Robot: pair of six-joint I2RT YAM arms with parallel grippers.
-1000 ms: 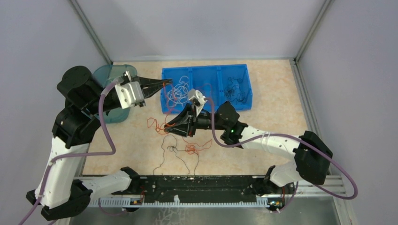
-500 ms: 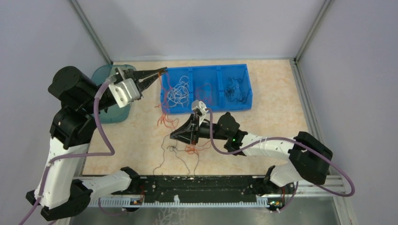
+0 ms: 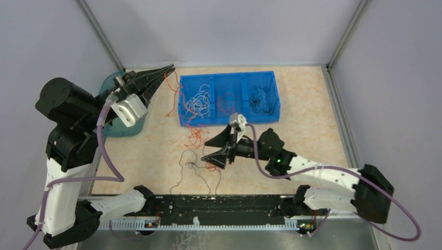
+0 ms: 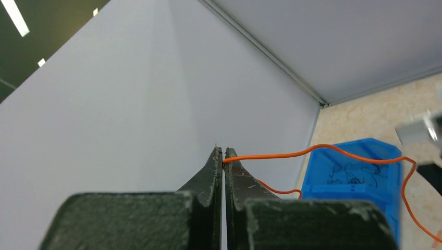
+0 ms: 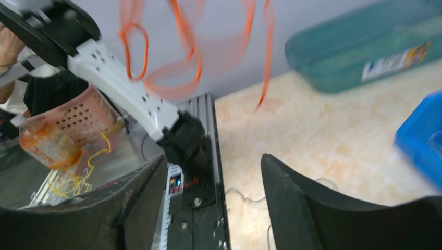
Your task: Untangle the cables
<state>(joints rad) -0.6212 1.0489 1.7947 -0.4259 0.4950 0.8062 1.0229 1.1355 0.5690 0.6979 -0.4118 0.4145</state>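
Currently, the beige surface (image 3: 312,120) carries a blue tray (image 3: 228,76) at far centre and a teal container (image 3: 110,86) at far left. The left pincer (image 3: 168,69), raised beside the tray, is clamped tight on one orange cable (image 4: 260,156) that hangs down. The right pincer (image 3: 206,150) stands wide apart, gripping nothing, high over loose cables (image 3: 200,166) lying near centre. White cables (image 3: 198,104) fill the tray's left compartment, black cables (image 3: 259,101) its right.
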